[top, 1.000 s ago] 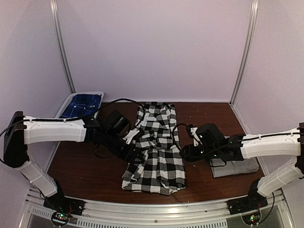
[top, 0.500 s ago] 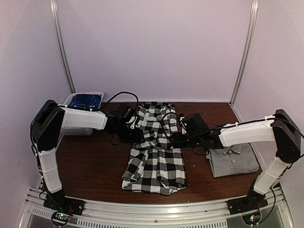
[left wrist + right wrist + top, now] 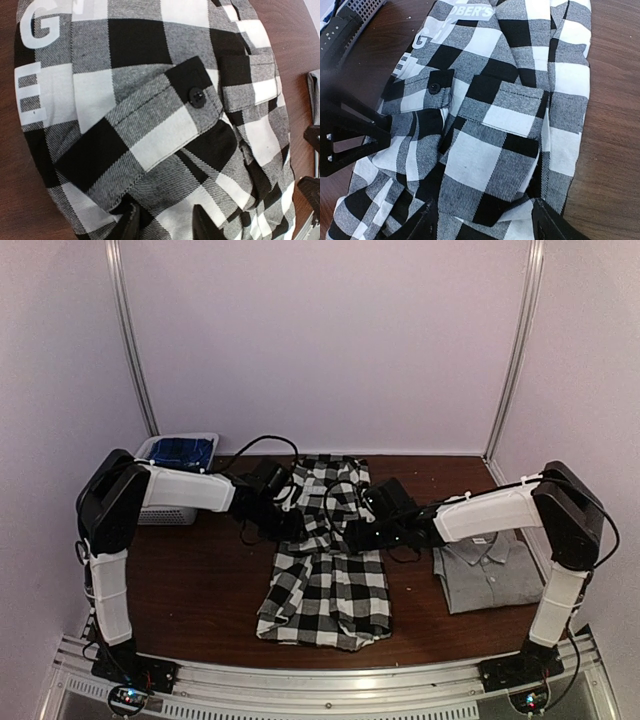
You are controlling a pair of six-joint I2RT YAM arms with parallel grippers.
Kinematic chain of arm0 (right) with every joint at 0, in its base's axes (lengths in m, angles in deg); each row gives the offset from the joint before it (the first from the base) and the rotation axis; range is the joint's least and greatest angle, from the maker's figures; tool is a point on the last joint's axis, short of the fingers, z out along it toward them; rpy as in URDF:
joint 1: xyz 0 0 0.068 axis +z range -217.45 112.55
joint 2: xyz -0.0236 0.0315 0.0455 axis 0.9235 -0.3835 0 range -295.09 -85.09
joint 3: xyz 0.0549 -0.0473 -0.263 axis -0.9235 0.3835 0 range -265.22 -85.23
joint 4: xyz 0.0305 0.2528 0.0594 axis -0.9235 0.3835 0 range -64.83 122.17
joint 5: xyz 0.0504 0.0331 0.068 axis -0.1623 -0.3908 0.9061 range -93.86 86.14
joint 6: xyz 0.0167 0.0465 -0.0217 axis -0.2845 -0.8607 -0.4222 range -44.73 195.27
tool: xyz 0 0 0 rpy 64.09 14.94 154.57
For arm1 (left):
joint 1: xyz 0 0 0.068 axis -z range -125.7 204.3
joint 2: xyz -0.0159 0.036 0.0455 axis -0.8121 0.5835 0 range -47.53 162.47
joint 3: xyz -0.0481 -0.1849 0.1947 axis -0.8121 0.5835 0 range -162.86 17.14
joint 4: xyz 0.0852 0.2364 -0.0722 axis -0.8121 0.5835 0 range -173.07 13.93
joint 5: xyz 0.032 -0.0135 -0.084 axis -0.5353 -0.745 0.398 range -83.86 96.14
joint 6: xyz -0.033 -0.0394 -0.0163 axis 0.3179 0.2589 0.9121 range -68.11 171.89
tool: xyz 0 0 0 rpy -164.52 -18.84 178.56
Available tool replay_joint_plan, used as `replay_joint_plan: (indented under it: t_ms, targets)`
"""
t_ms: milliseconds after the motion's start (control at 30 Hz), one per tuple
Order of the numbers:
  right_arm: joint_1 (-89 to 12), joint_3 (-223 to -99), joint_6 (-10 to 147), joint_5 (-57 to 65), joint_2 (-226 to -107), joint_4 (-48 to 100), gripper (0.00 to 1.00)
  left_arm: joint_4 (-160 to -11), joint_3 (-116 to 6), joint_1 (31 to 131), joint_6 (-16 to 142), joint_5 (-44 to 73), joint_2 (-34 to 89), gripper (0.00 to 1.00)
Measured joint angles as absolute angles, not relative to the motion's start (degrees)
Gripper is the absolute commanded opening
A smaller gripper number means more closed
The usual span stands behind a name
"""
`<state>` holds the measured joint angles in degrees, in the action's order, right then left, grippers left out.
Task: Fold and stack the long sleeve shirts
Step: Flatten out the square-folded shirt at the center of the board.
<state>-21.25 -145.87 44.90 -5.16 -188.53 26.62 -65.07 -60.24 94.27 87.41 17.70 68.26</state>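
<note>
lying lengthwise down the middle of the dark brown wooden surface (image 3: 200, 590), the black-and-white large-check flannel shirt with white block lettering (image 3: 325, 570) runs from the upper centre of the overhead frame to the lower centre, its lower part spread wider than its upper part. the white-and-black left arm (image 3: 185, 490) reaches in from the left of the frame and brings the left jaws to the shirt's left edge. in the left wrist view their black fingertips (image 3: 127, 225) stand apart at the bottom of the frame with checked cloth between them, below a small black button (image 3: 197, 96); whether they pinch the cloth cannot be told. the right arm (image 3: 490, 512) reaches in from the right of the frame to the opposite edge of the shirt. the right jaws are spread wide, with fingertips (image 3: 422, 225) on either side of a fold of the fabric. the plain grey collared button-placket shirt (image 3: 490, 575) lies in a compact rectangle at the right of the overhead frame, apart from the flannel. a grey slatted basket (image 3: 165, 512) holding blue cloth (image 3: 180, 452) sits at the upper left.
</note>
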Motion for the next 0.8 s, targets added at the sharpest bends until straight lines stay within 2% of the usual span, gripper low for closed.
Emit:
replay_joint_plan:
  t_ms: [133,200,600,733,800]
  targets:
    - [-21.25,-148.38,45.03,-3.43,-191.70,26.73,0.68,-65.09,-60.46,94.27,87.33,18.96,68.24,0.07]
    - [-21.25,-149.19,45.06,-3.15,-192.61,26.93,0.68,-65.07,-60.46,94.27,87.41,19.31,68.24,0.00]
    - [-21.23,-154.70,45.08,-4.18,-198.27,31.56,0.73,-65.07,-60.31,93.39,87.39,13.02,60.72,0.00]
    - [-21.19,-156.77,45.12,-4.35,-200.04,33.20,0.68,-65.11,-60.05,91.64,87.65,10.16,57.42,0.00]
    - [-21.19,-157.60,45.12,-4.48,-200.42,33.73,0.59,-65.11,-60.00,90.49,87.63,9.35,56.61,0.00]
